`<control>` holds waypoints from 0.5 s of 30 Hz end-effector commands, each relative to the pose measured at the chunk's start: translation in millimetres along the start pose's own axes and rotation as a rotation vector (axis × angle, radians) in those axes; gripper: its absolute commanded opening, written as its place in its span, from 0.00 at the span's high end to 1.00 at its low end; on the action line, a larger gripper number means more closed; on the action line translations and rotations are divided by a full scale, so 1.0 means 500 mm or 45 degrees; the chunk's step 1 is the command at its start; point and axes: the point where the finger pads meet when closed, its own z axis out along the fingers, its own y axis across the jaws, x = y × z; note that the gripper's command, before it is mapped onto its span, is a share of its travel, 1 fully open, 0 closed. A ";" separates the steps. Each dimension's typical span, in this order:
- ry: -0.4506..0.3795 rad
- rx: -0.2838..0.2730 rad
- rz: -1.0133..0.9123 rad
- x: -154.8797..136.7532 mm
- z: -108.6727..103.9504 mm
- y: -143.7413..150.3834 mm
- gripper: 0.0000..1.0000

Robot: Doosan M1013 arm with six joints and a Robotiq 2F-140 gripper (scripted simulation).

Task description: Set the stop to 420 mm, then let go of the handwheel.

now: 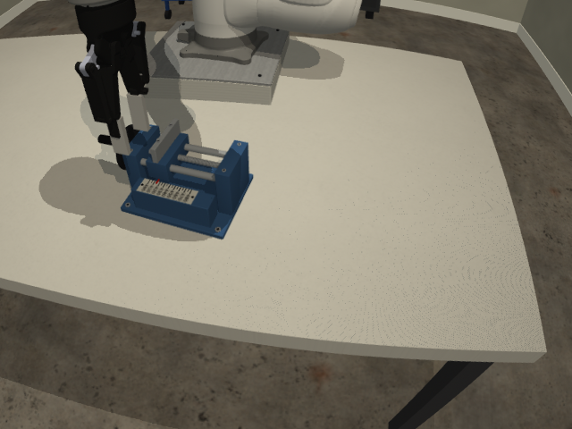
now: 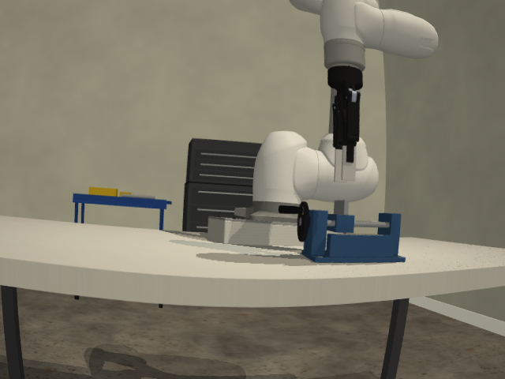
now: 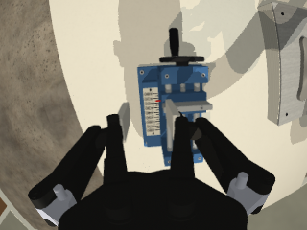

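A blue stop fixture (image 1: pixel 203 205) (image 2: pixel 358 245) (image 3: pixel 173 80) stands on the table's left half. Its black handwheel (image 1: pixel 121 160) (image 2: pixel 303 222) (image 3: pixel 182 59) with a crank handle (image 2: pixel 289 209) (image 3: pixel 173 40) sits at the far-left end. The grey stop plate (image 1: pixel 165 140) (image 3: pixel 182 107) stands near the handwheel end of the rods. A red pointer (image 1: pixel 157 181) (image 3: pixel 157 100) marks the low end of the white scale (image 1: pixel 168 189) (image 3: pixel 153 111). My gripper (image 1: pixel 131 136) (image 2: pixel 342 175) (image 3: pixel 147 109) hangs clear above the handwheel end, fingers partly apart, holding nothing.
The robot's base (image 1: pixel 222 69) (image 2: pixel 281 175) stands on a grey mount just behind the fixture. A dark cabinet (image 2: pixel 220 179) and a small blue table (image 2: pixel 122 200) are in the background. The table's left edge is well away from the handwheel.
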 end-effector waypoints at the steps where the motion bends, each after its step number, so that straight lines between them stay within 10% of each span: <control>1: -0.003 -0.002 -0.002 -0.006 0.007 0.000 0.67; 15: -0.003 -0.002 -0.002 0.022 0.007 0.013 0.67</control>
